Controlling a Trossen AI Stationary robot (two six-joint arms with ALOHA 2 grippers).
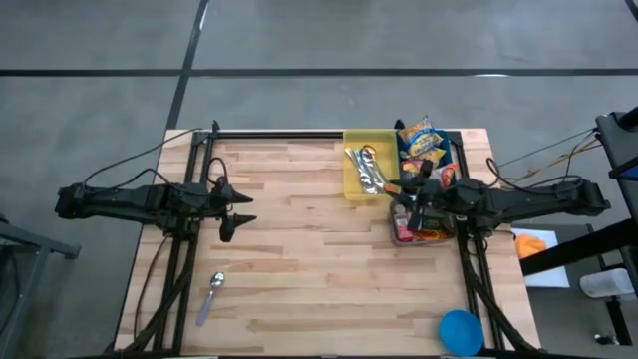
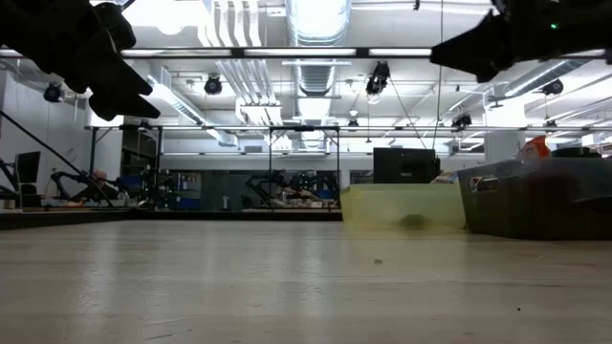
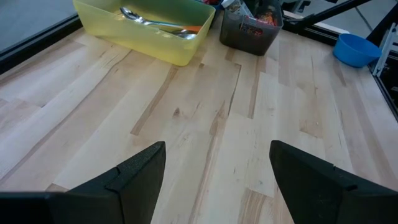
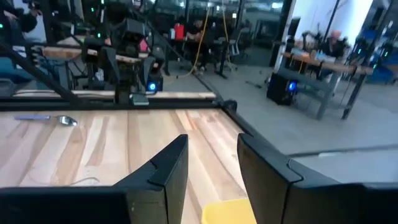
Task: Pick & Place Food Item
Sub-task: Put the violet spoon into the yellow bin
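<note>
Several food packets (image 1: 420,140) lie at the table's far right, some in a dark bin (image 3: 249,34) beside a yellow bin (image 1: 365,170) that holds metal utensils. My right gripper (image 1: 403,197) hovers level over the dark bin, pointing toward the table's left. Its fingers (image 4: 211,163) stand a little apart with nothing between them. My left gripper (image 1: 243,211) waits above the table's left half. It is open (image 3: 214,168), tilted down at bare wood.
A metal spoon (image 1: 212,292) lies near the front left of the wooden table (image 1: 319,269), and a blue bowl (image 1: 460,330) sits at the front right corner. Bare wood stretches between the two arms. A black frame rail (image 1: 299,135) runs along the far edge.
</note>
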